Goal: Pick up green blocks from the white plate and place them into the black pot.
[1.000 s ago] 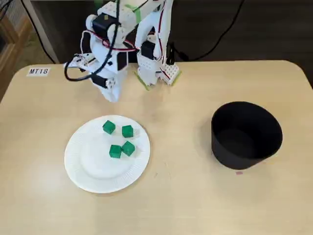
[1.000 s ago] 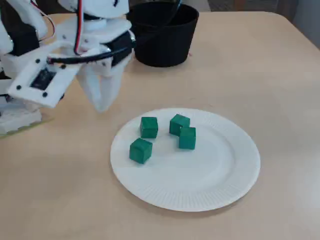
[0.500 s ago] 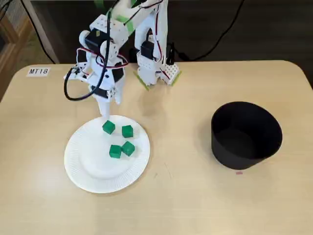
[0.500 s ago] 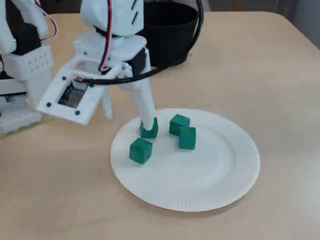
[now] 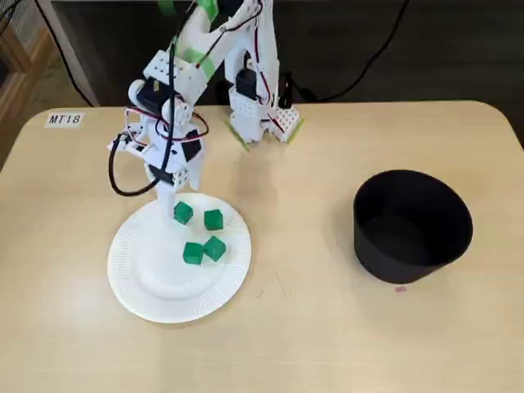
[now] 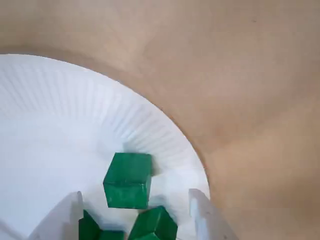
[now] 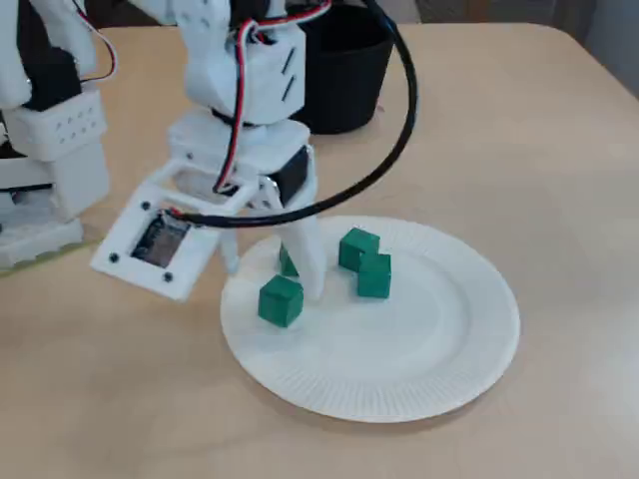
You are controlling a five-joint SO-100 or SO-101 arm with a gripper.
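A green block (image 6: 127, 180) lies near the rim of the white plate (image 6: 60, 115). In the wrist view it sits between the spread fingertips of the end effector (image 6: 134, 196). Three more green blocks (image 6: 152, 225) crowd the bottom of that view, also inside the gap, so it is hard to tell which one is truly centred. In a fixed view one finger (image 7: 305, 261) stands in front of a block and hides most of it.

A good grasp probably means lowering until both tips reach the plate with a single block in the gap. The tips should then close gently so the neighbours are not nudged.

The arm (image 5: 176, 98) reaches forward from its base and bends steeply down over the plate's edge. The black pot (image 5: 412, 225) stands on the counter (image 5: 311, 327), well apart from the end effector, to its right in this fixed view.
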